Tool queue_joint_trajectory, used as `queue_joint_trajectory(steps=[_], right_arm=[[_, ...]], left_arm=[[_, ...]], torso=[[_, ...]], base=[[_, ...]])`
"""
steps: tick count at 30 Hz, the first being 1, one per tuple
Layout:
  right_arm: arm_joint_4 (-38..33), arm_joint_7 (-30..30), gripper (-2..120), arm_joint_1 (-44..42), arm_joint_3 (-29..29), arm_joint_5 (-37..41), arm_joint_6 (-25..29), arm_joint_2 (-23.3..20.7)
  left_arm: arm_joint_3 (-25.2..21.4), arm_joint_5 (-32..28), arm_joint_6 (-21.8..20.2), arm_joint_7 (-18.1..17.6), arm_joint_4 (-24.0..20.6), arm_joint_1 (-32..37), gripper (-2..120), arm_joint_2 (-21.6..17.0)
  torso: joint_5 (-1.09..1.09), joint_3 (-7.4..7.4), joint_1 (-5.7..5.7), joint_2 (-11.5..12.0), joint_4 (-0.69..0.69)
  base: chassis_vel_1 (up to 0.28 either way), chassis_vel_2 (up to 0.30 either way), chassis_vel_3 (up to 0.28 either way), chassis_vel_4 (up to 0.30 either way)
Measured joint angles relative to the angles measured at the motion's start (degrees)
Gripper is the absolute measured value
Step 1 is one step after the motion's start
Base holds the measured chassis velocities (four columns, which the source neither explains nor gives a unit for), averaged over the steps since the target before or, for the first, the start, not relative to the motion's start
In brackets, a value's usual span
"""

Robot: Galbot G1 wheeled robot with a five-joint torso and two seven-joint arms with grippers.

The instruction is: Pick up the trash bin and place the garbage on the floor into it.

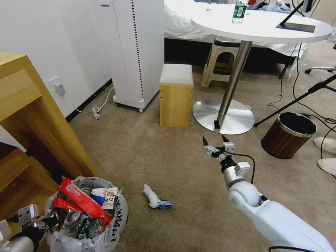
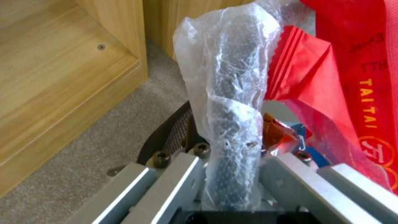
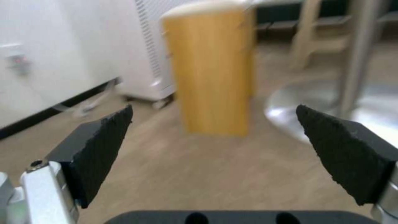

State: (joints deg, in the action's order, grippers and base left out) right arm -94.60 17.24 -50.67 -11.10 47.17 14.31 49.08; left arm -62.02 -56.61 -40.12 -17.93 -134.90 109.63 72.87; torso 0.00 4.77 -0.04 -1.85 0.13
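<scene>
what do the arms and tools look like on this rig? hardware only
Right arm: glossy white shell, round white joint with a green dot, silver wrist, black cable looping along it. Right tool: silver metal body, two black wedge-shaped textured fingers. Left tool: bare silver bars with dark hex bolts; grey wrist.

wooden stool [image 1: 176,95], round white table [image 1: 260,26], wood-grain bin [image 1: 288,134]

White glossy right arm [image 1: 280,220] — ball joint, silver wrist, looping black cable; right gripper [image 3: 213,146] has black wedge pads [image 3: 99,146] — silver screwed brackets.
</scene>
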Motion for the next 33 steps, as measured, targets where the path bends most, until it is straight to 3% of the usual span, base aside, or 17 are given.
queue_joint_trajectory(steps=[7, 11, 12, 13, 14, 18, 26, 33], right_arm=[[-0.3, -6.2, 100, 2.8, -5.9, 6.6, -1.8, -1.2], [0.3, -12.2, 100, 4.7, -10.8, 10.3, 0.0, -2.4], [0.4, -18.8, 100, 6.7, -15.7, 14.6, 1.9, -3.5], [0.3, -20.5, 100, 8.1, -18.6, 16.4, 2.5, -3.8], [0.3, -20.5, 100, 8.1, -18.6, 16.4, 2.5, -3.8], [0.7, -17.8, 100, 12.9, -28.4, 23.0, 1.0, -3.8], [3.3, -14.0, 100, 15.8, -35.8, 26.8, -2.7, -2.0], [9.1, -11.5, 100, 17.4, -40.4, 30.2, -5.6, 2.6]], left_arm=[[0.5, 0.4, 0.1, 0.0, 0.2, -0.3, 1, 0.3], [0.8, 0.8, 0.2, -0.1, 0.4, -0.6, 1, 0.7], [1.4, 1.2, 0.3, -0.1, 0.7, -1.1, 1, 1.1], [1.6, 1.3, 0.3, -0.2, 0.7, -1.3, 1, 1.3], [1.6, 1.3, 0.3, -0.2, 0.7, -1.3, 1, 1.3], [2.0, 1.6, 0.5, -0.5, 1.0, -1.7, 1, 1.6], [2.7, 2.1, 0.6, -0.6, 1.2, -2.1, 1, 1.7], [2.3, 2.3, 0.9, -0.6, 1.3, -2.0, 1, 2.0]], torso=[[0.01, 0.00, 0.00, 0.0, -0.01], [-0.01, 0.01, 0.00, 0.0, 0.00], [0.02, 0.00, 0.00, 0.0, 0.01], [0.01, 0.00, 0.00, 0.0, 0.01], [0.01, 0.00, 0.00, 0.0, 0.01], [0.01, 0.00, 0.00, 0.0, 0.00], [0.01, 0.01, 0.00, 0.0, 0.00], [0.01, 0.01, 0.00, 0.0, 0.00]], base=[[0.000, 0.000, 0.000, 0.000], [0.000, 0.000, 0.000, 0.000], [0.000, 0.000, 0.000, 0.000], [0.000, 0.000, 0.000, 0.000], [0.000, 0.000, 0.000, 0.000], [0.000, 0.000, 0.000, 0.000], [0.000, 0.000, 0.000, 0.000], [0.000, 0.000, 0.000, 0.000]])
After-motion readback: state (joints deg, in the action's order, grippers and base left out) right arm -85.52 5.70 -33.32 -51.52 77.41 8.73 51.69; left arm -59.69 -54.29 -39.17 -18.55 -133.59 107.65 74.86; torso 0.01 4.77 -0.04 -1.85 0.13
